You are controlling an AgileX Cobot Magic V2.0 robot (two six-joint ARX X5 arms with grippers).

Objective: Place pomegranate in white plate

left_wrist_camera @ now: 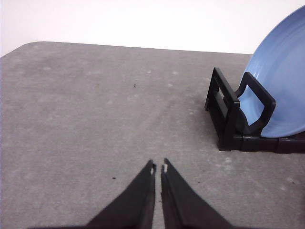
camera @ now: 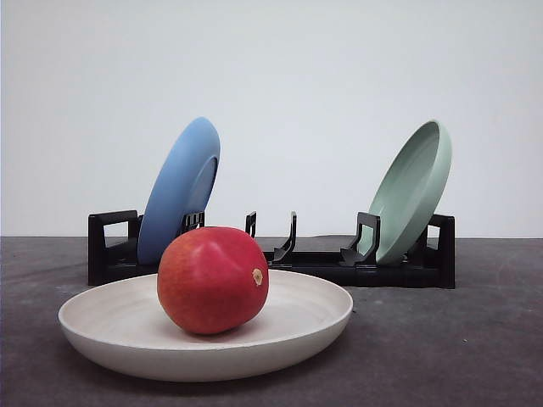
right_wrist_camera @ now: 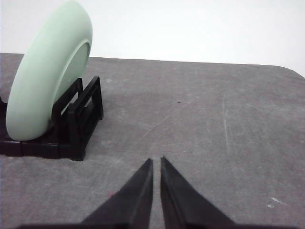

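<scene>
The pomegranate (camera: 213, 278), red with an orange blush and a tan stem nub, rests inside the white plate (camera: 110, 331), which lies flat on the grey table near the front. My left gripper (left_wrist_camera: 158, 168) hovers over bare table beside the rack's left end, its black fingers closed together with nothing between them. My right gripper (right_wrist_camera: 156, 160) is likewise shut and empty, over bare table beside the rack's right end.
A black dish rack (camera: 314, 263) stands behind the white plate. A blue plate (camera: 180, 188) leans in its left slot, also seen as the blue plate (left_wrist_camera: 281, 86). A pale green plate (camera: 414, 188) leans at the right, seen too as the green plate (right_wrist_camera: 45, 76).
</scene>
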